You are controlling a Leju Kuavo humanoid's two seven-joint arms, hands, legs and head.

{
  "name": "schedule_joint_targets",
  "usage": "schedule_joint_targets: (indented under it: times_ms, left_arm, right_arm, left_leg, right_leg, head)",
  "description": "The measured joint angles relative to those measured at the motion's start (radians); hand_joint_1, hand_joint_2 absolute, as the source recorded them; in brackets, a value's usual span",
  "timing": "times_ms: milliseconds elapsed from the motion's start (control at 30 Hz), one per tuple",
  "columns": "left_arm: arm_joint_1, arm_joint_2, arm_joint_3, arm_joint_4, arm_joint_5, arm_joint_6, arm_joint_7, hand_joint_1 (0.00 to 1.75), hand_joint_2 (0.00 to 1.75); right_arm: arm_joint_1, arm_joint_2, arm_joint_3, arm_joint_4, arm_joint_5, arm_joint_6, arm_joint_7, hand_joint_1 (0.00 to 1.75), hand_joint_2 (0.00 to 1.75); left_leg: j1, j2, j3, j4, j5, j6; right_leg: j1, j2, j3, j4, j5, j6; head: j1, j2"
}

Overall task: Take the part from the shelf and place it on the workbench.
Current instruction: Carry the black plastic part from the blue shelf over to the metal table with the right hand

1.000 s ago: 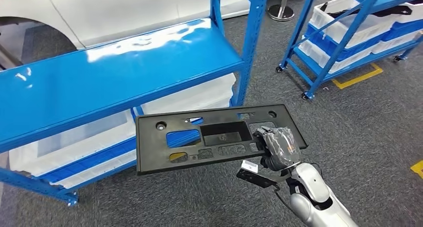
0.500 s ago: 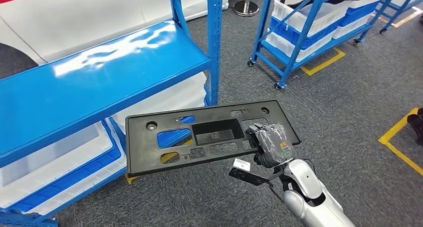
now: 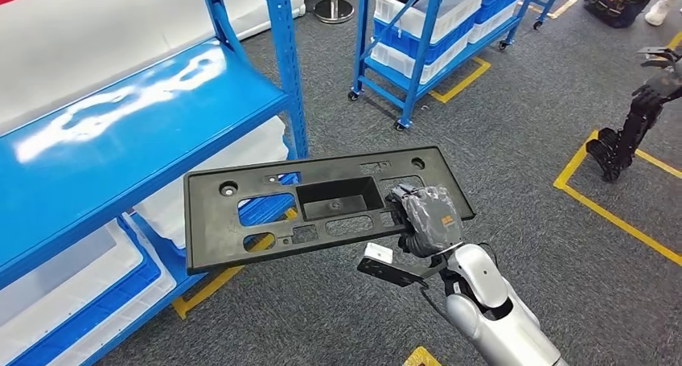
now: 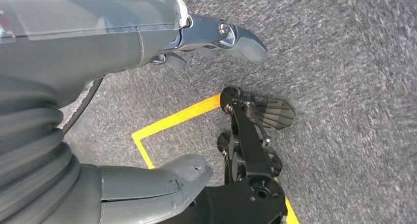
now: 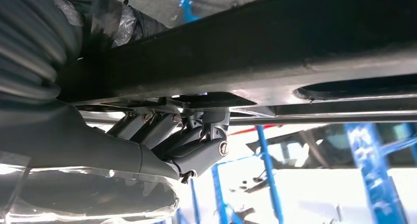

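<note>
Since the right hand (image 3: 426, 220) only grips the black plastic part (image 3: 322, 205) at its right end, with nearly the whole panel sticking out to the left in mid-air, the big worry is leverage: any jolt while walking could twist it loose, and it'd drop onto the grey floor (image 3: 515, 141). Its free left end also hangs close to the blue shelf (image 3: 137, 133), so a turn might clip the upright. The left hand (image 4: 147, 42) hangs low over the floor, fingers apart, holding nothing. As for containers, white bins (image 3: 88, 277) sit under the blue shelf, contents hidden; more white bins (image 3: 418, 4) on the cart behind hold dark parts.
</note>
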Motion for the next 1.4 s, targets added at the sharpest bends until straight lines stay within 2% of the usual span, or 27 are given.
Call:
schedule_joint_targets:
  times_ms: [67, 133, 200, 233, 267, 300, 333, 367, 433, 500, 567, 600, 667, 733, 767, 800, 833, 867, 933, 1000, 1067, 1100, 1167, 1233, 1300, 1333, 1400]
  left_arm:
    - [-0.003, 0.0, 0.002, 0.0, 0.002, 0.003, 0.004, 0.0, 1.75]
    - [-0.004, 0.0, 0.003, 0.0, 0.002, 0.005, 0.005, 0.0, 1.75]
    - [-0.001, -0.001, 0.004, 0.0, -0.003, 0.012, 0.005, 0.0, 1.75]
    - [0.001, -0.004, 0.004, 0.0, -0.008, 0.017, 0.005, 0.0, 1.75]
    - [0.002, -0.007, 0.003, 0.0, -0.013, 0.022, 0.004, 0.0, 1.75]
    - [0.002, -0.011, 0.003, 0.0, -0.018, 0.026, 0.003, 0.0, 1.75]
    - [0.003, -0.016, 0.003, 0.0, -0.022, 0.029, 0.0, 0.0, 1.75]
    - [0.004, -0.02, 0.002, 0.0, -0.026, 0.031, -0.003, 0.0, 1.75]
    - [0.01, -0.028, 0.0, 0.0, -0.033, 0.033, -0.013, 0.0, 1.75]
    - [0.011, -0.034, -0.001, 0.0, -0.037, 0.033, -0.023, 0.0, 1.75]
    - [0.008, -0.038, -0.002, 0.0, -0.04, 0.031, -0.03, 0.0, 1.75]
    - [0.006, -0.04, -0.003, 0.0, -0.042, 0.029, -0.032, 0.0, 1.75]
    - [0.007, -0.043, -0.003, 0.0, -0.043, 0.026, -0.034, 0.0, 1.75]
    - [0.011, -0.043, -0.003, 0.0, -0.041, 0.025, -0.031, 0.0, 1.75]
    - [0.012, -0.043, -0.003, 0.0, -0.039, 0.025, -0.028, 0.0, 1.75]
    - [0.013, -0.043, -0.003, 0.0, -0.037, 0.025, -0.025, 0.0, 1.75]
    - [0.013, -0.043, -0.003, 0.0, -0.035, 0.025, -0.022, 0.0, 1.75]
    - [0.012, -0.042, -0.003, 0.0, -0.034, 0.025, -0.02, 0.0, 1.75]
    - [0.01, -0.042, -0.003, 0.0, -0.033, 0.027, -0.016, 0.0, 1.75]
    - [0.008, -0.042, -0.003, 0.0, -0.032, 0.035, -0.01, 0.0, 1.75]
    - [0.005, -0.043, -0.003, 0.0, -0.032, 0.043, -0.005, 0.0, 1.75]
    - [0.004, -0.043, -0.003, 0.0, -0.032, 0.046, -0.001, 0.0, 1.75]
    - [0.007, -0.044, -0.003, 0.0, -0.032, 0.05, 0.002, 0.0, 1.75]
    - [0.014, -0.045, -0.003, 0.0, -0.032, 0.053, 0.003, 0.0, 1.75]
    - [0.018, -0.046, -0.003, 0.0, -0.027, 0.054, 0.001, 0.0, 1.75]
    - [0.019, -0.046, -0.002, 0.0, -0.023, 0.053, -0.002, 0.0, 1.75]
    - [0.022, -0.047, -0.001, 0.0, -0.016, 0.048, -0.015, 0.0, 1.75]
  right_arm:
    - [-0.004, 0.0, -0.002, -0.001, 0.002, -0.001, 0.004, 1.75, 1.75]
    - [-0.006, -0.002, -0.005, -0.004, 0.004, -0.002, 0.007, 1.75, 1.75]
    - [-0.002, -0.009, -0.013, -0.014, 0.0, -0.005, 0.011, 1.75, 1.75]
    - [0.006, -0.016, -0.019, -0.022, -0.004, -0.008, 0.013, 1.75, 1.75]
    - [0.018, -0.027, -0.027, -0.033, -0.009, -0.011, 0.013, 1.75, 1.75]
    - [0.033, -0.04, -0.037, -0.045, -0.013, -0.014, 0.012, 1.75, 1.75]
    - [0.048, -0.053, -0.047, -0.057, -0.017, -0.017, 0.011, 1.75, 1.75]
    - [0.062, -0.067, -0.058, -0.069, -0.021, -0.019, 0.008, 1.75, 1.75]
    - [0.088, -0.093, -0.08, -0.094, -0.025, -0.024, 0.003, 1.75, 1.75]
    - [0.112, -0.114, -0.097, -0.117, -0.03, -0.028, -0.002, 1.75, 1.75]
    - [0.139, -0.134, -0.114, -0.138, -0.034, -0.031, -0.006, 1.75, 1.75]
    - [0.153, -0.145, -0.124, -0.148, -0.036, -0.032, -0.008, 1.75, 1.75]
    - [0.178, -0.166, -0.147, -0.162, -0.039, -0.034, -0.01, 1.75, 1.75]
    - [0.198, -0.179, -0.167, -0.171, -0.044, -0.036, -0.011, 1.75, 1.75]
    - [0.21, -0.183, -0.176, -0.174, -0.047, -0.036, -0.012, 1.75, 1.75]
    - [0.223, -0.188, -0.183, -0.176, -0.049, -0.037, -0.013, 1.75, 1.75]
    - [0.236, -0.193, -0.189, -0.178, -0.05, -0.037, -0.015, 1.75, 1.75]
    - [0.246, -0.199, -0.195, -0.18, -0.051, -0.038, -0.016, 1.75, 1.75]
    - [0.26, -0.208, -0.206, -0.186, -0.051, -0.039, -0.017, 1.75, 1.75]
    - [0.271, -0.213, -0.216, -0.195, -0.05, -0.044, -0.017, 1.75, 1.75]
    - [0.288, -0.221, -0.227, -0.205, -0.046, -0.052, -0.017, 1.75, 1.75]
    - [0.298, -0.226, -0.233, -0.211, -0.044, -0.056, -0.017, 1.75, 1.75]
    - [0.311, -0.235, -0.244, -0.221, -0.04, -0.062, -0.017, 1.75, 1.75]
    - [0.318, -0.238, -0.251, -0.227, -0.036, -0.064, -0.016, 1.75, 1.75]
    - [0.328, -0.239, -0.255, -0.23, -0.032, -0.065, -0.017, 1.75, 1.75]
    - [0.334, -0.241, -0.258, -0.232, -0.03, -0.066, -0.017, 1.75, 1.75]
    - [0.348, -0.249, -0.268, -0.238, -0.028, -0.066, -0.016, 1.75, 1.75]
  left_leg:
    - [0.001, 0.01, 0.002, 0.0, -0.003, -0.011]
    - [0.004, -0.018, -0.008, 0.03, -0.031, -0.019]
    - [0.006, -0.067, -0.054, 0.14, -0.098, -0.021]
    - [0.006, -0.08, -0.086, 0.211, -0.13, -0.021]
    - [0.006, -0.086, -0.111, 0.266, -0.147, -0.02]
    - [0.006, -0.087, -0.123, 0.289, -0.145, -0.018]
    - [0.006, -0.09, -0.116, 0.27, -0.122, -0.016]
    - [0.006, -0.099, -0.092, 0.215, -0.085, -0.012]
    - [0.009, -0.148, -0.032, 0.08, -0.023, -0.004]
    - [0.009, -0.181, -0.003, 0.019, -0.012, 0.001]
    - [0.008, -0.162, 0.002, 0.007, -0.011, 0.006]
    - [0.009, -0.149, 0.005, -0.001, -0.006, 0.012]
    - [0.012, -0.119, 0.011, -0.016, 0.002, 0.023]
    - [0.006, -0.089, 0.011, -0.017, 0.002, 0.028]
    - [0.004, -0.074, 0.011, -0.017, 0.001, 0.03]
    - [0.003, -0.06, 0.012, -0.017, -0.001, 0.03]
    - [0.002, -0.046, 0.013, -0.016, -0.003, 0.029]
    - [0.002, -0.034, 0.016, -0.016, -0.006, 0.027]
    - [-0.001, -0.012, 0.023, -0.013, -0.014, 0.019]
    - [-0.006, 0.005, 0.029, -0.011, -0.021, 0.01]
    - [-0.007, 0.022, 0.035, -0.013, -0.024, 0.0]
    - [-0.005, 0.023, 0.036, -0.011, -0.03, -0.004]
    - [0.0, -0.017, 0.019, 0.04, -0.07, -0.011]
    - [0.002, -0.072, -0.04, 0.17, -0.138, -0.013]
    - [0.001, -0.088, -0.098, 0.281, -0.17, -0.013]
    - [0.001, -0.09, -0.106, 0.287, -0.156, -0.012]
    - [0.003, -0.108, -0.07, 0.186, -0.081, -0.008]
  right_leg:
    - [0.0, 0.019, -0.003, -0.004, 0.006, -0.011]
    - [-0.005, 0.037, -0.002, -0.013, 0.014, -0.025]
    - [-0.006, 0.055, -0.002, -0.018, 0.019, -0.034]
    - [-0.004, 0.065, -0.003, -0.018, 0.02, -0.035]
    - [-0.002, 0.075, -0.003, -0.017, 0.02, -0.036]
    - [-0.001, 0.086, -0.004, -0.016, 0.02, -0.036]
    - [0.0, 0.098, -0.003, -0.014, 0.02, -0.036]
    - [0.0, 0.111, -0.003, -0.011, 0.02, -0.035]
    - [0.0, 0.138, -0.007, -0.004, 0.018, -0.031]
    - [-0.004, 0.164, -0.018, 0.001, 0.021, -0.019]
    - [-0.008, 0.189, -0.026, -0.002, 0.028, -0.003]
    - [-0.008, 0.183, -0.029, 0.001, 0.026, 0.004]
    - [-0.004, 0.131, -0.055, 0.054, -0.01, 0.012]
    - [-0.007, 0.075, -0.111, 0.173, -0.074, 0.02]
    - [-0.011, 0.064, -0.137, 0.23, -0.095, 0.024]
    - [-0.015, 0.059, -0.15, 0.258, -0.099, 0.028]
    - [-0.019, 0.055, -0.144, 0.251, -0.085, 0.031]
    - [-0.022, 0.047, -0.115, 0.202, -0.056, 0.033]
    - [-0.02, 0.007, -0.037, 0.062, -0.004, 0.032]
    - [-0.012, -0.018, -0.002, -0.005, 0.009, 0.023]
    - [-0.006, 0.0, -0.004, -0.007, 0.008, 0.011]
    - [-0.007, 0.01, -0.002, -0.011, 0.01, 0.006]
    - [-0.011, 0.031, 0.003, -0.021, 0.015, -0.009]
    - [-0.012, 0.054, 0.005, -0.024, 0.017, -0.019]
    - [-0.009, 0.079, 0.004, -0.022, 0.016, -0.021]
    - [-0.008, 0.092, 0.004, -0.02, 0.015, -0.021]
    - [-0.009, 0.12, 0.005, -0.014, 0.013, -0.018]
  head:
    - [0.0, 0.0]
    - [0.0, 0.0]
    - [-0.001, 0.0]
    - [-0.001, 0.0]
    - [-0.001, 0.0]
    - [0.0, 0.0]
    - [0.0, 0.0]
    - [0.0, 0.0]
    - [0.0, 0.0]
    - [0.0, 0.0]
    - [-0.001, 0.0]
    - [0.0, 0.0]
    - [0.002, 0.0]
    - [0.003, 0.0]
    - [0.003, 0.0]
    - [0.003, 0.0]
    - [0.003, 0.0]
    - [0.003, 0.0]
    - [0.003, 0.0]
    - [0.003, 0.0]
    - [0.003, 0.0]
    - [0.003, 0.0]
    - [0.003, 0.0]
    - [0.003, 0.0]
    - [0.003, 0.0]
    - [0.003, 0.0]
    - [0.003, 0.0]
